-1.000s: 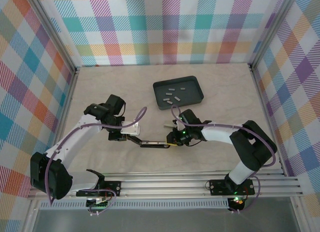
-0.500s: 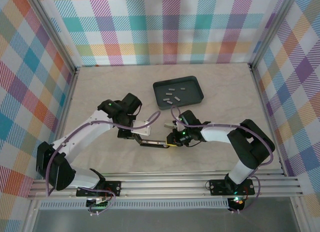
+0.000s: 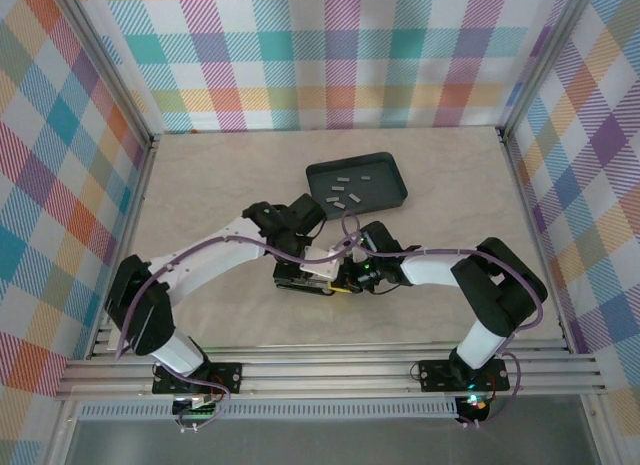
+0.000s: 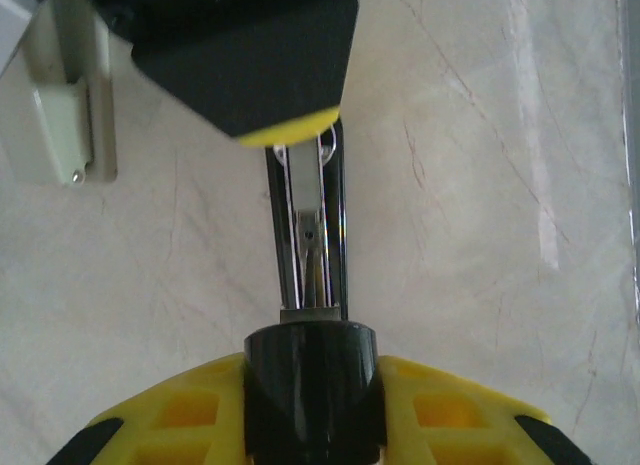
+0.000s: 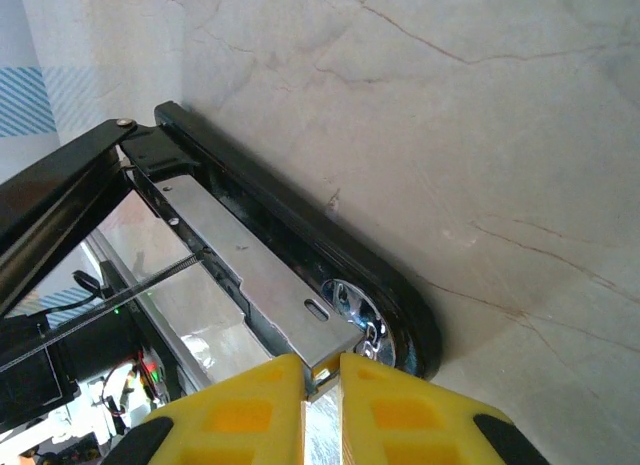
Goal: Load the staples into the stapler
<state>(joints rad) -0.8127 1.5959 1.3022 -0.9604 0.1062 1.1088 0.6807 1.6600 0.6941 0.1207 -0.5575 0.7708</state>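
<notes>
top view / staples: the staples [image 3: 337,196] are seen as several small grey strips lying loose in the dark tray [image 3: 386,190], which is set toward the far edge of the tabletop [image 3: 200,175], right of centre. None is held.
top view / stapler: the stapler [image 3: 288,283] is laid open near the middle of the tabletop, apart from the tray. The left gripper [image 3: 312,277] and right gripper [image 3: 347,277] are both brought onto it.
left wrist / left gripper: its yellow fingers are closed around a black rounded end of the stapler. The bare metal channel is seen running away from them; no strip can be made out in it.
right wrist / right gripper: its fingers are drawn almost together, pinched on the thin tip of the metal magazine plate. The black base is laid flat on the tabletop.
step: the stapler's top arm is being swung closed over the magazine by the left gripper.
handling: the strips are judged light, stiff, slick and brittle, and are easily snapped by a hard pinch.
grasp: a strip is best taken across its long sides at mid-length, lightly, and kept level.
risk: the stapler may be shifted once a gripper is freed.
</notes>
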